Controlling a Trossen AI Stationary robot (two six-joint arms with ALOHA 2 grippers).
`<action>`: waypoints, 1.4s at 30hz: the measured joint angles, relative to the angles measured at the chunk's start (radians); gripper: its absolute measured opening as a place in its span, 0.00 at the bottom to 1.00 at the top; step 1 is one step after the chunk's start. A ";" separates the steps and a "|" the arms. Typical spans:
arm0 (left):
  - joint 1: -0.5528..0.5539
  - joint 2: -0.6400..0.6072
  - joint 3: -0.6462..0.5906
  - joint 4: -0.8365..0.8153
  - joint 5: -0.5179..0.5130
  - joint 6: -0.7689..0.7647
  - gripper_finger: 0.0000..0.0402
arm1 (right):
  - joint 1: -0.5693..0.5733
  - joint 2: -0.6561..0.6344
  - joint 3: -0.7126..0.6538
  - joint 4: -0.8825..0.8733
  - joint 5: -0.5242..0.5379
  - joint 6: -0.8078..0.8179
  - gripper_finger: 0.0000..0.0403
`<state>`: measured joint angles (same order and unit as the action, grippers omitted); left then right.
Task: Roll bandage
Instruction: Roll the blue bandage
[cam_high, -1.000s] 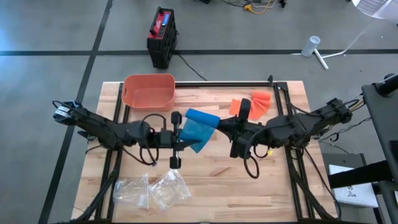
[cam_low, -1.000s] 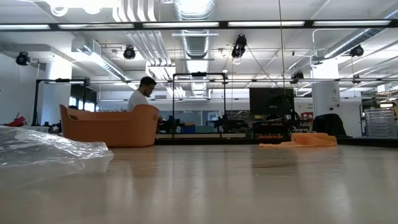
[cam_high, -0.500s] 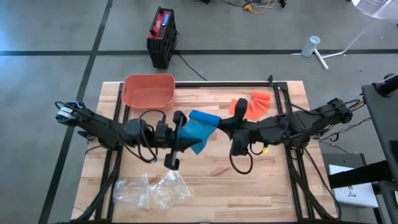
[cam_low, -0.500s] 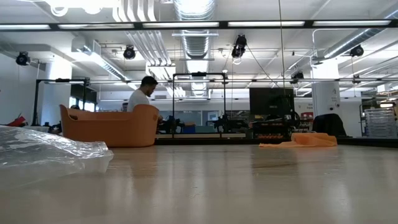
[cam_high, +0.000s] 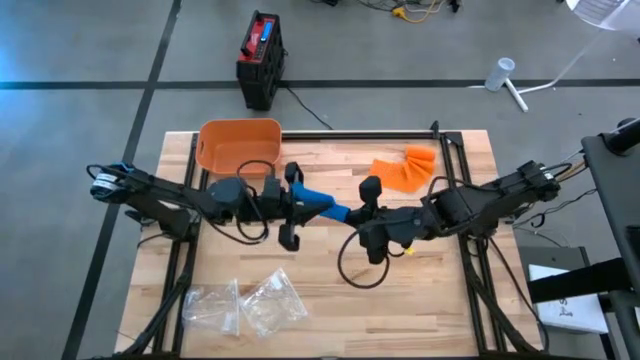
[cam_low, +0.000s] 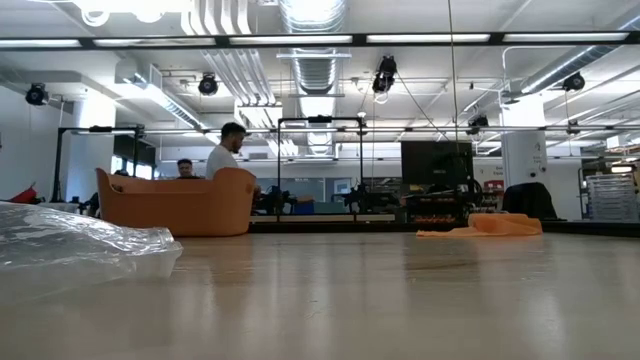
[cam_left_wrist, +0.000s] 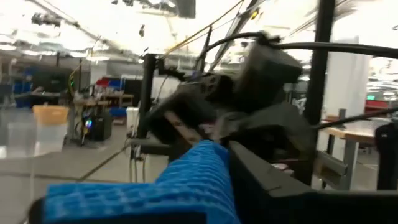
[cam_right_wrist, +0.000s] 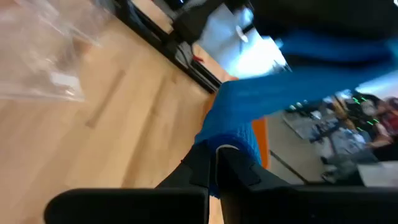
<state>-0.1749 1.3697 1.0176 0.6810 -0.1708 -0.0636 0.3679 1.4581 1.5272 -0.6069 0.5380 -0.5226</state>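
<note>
Wooden table (cam_high: 330, 290) carrying all items; places below given from the blue bandage.

Orange bin (cam_high: 238, 147) at the far edge, beyond and left of the bandage; seen also from the low view (cam_low: 176, 203), with two persons (cam_low: 225, 152) in the room behind it.

Orange cloth (cam_high: 404, 168) lying crumpled beyond and right of the bandage, well apart from it; visible across the table top in the low view (cam_low: 482, 226).

Clear plastic bags (cam_high: 245, 304) lying near the front-left corner, well apart from the bandage; one edge visible in the low view (cam_low: 80, 246).

Blue bandage (cam_high: 318, 203): textured, waffle-patterned fabric, held off the table near its middle, stretched as a narrow strip between the two grippers. Wider bunched end at the left gripper, narrowing toward the right one. Weave clear in the left wrist view (cam_left_wrist: 180, 186); taut blue band in the right wrist view (cam_right_wrist: 261, 99).

Left gripper (cam_high: 291, 205) at the bandage's left end, fingers around the bunched fabric and touching it; whether clamped tight or slackened, cannot tell.

Right gripper (cam_high: 358, 214) at the right end, fingers pressed together, pinching the narrow end of the bandage.
</note>
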 joint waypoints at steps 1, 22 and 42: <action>0.008 -0.001 0.000 0.000 0.002 -0.002 0.17 | 0.004 -0.001 0.000 0.004 -0.018 0.007 0.01; 0.071 -0.161 0.000 -0.293 0.024 0.256 0.66 | 0.034 -0.045 0.005 0.034 -0.369 0.139 0.01; 0.077 -0.081 0.001 -0.487 0.105 0.247 0.77 | 0.037 -0.045 0.017 0.177 -0.570 0.173 0.01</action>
<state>-0.0978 1.2889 1.0187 0.1942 -0.0659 0.1836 0.4053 1.4136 1.5443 -0.4299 -0.0324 -0.3497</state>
